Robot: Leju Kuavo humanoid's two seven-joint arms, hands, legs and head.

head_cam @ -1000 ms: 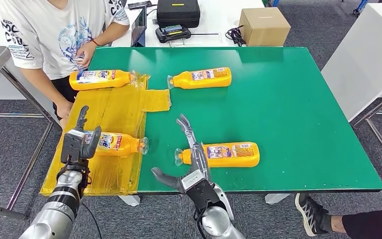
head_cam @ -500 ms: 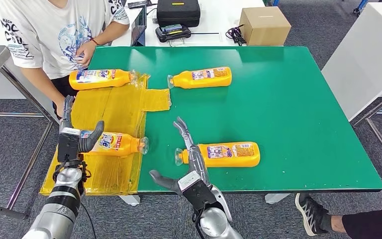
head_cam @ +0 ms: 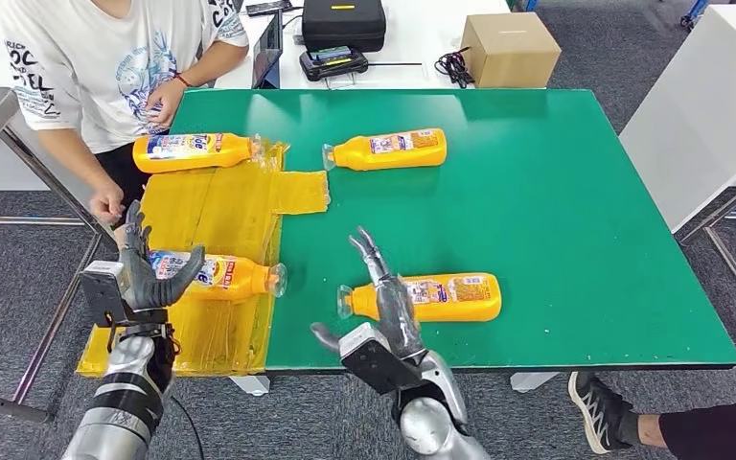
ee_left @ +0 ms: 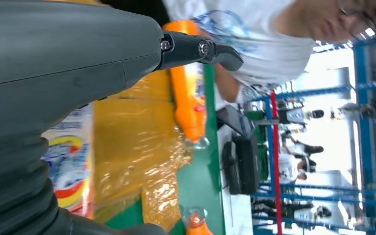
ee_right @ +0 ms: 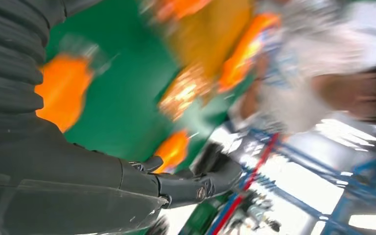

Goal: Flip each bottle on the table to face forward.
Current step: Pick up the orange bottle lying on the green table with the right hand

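Four orange bottles lie on their sides on the green bench (head_cam: 556, 192), all with their caps pointing toward the yellow sheet side or the middle. The near-left bottle (head_cam: 220, 276) rests on the crinkled yellow plastic sheet (head_cam: 220, 216), cap aimed right, and the left hand (head_cam: 144, 273) is right at its base end, fingers spread upward and thumb out toward the label, holding nothing; from the head view it is hard to say whether the palm touches the bottle. The left wrist view shows that label close under the hand's grey cover, with the sheet beyond it. The near-right bottle (head_cam: 431, 297) sits on bare green, cap to the left, and the right hand (head_cam: 383, 307) is over its neck end, fingers apart and stretched forward, thumb off to the left, gripping nothing. The right wrist view is badly blurred, with orange and green smears, the person's white shirt and blue racks beyond the hand's clear dark grey fingers. Farther back, the far-left bottle (head_cam: 192, 151) lies along the top edge of the sheet, and the far-right bottle (head_cam: 388, 149) lies just beside the sheet's small tab. A person in a white printed shirt (head_cam: 105, 67) stands at the bench's far-left corner, one hand (head_cam: 107, 203) hanging near the sheet's edge. Behind the bench sit a black case (head_cam: 343, 24) and a cardboard box (head_cam: 510, 50).
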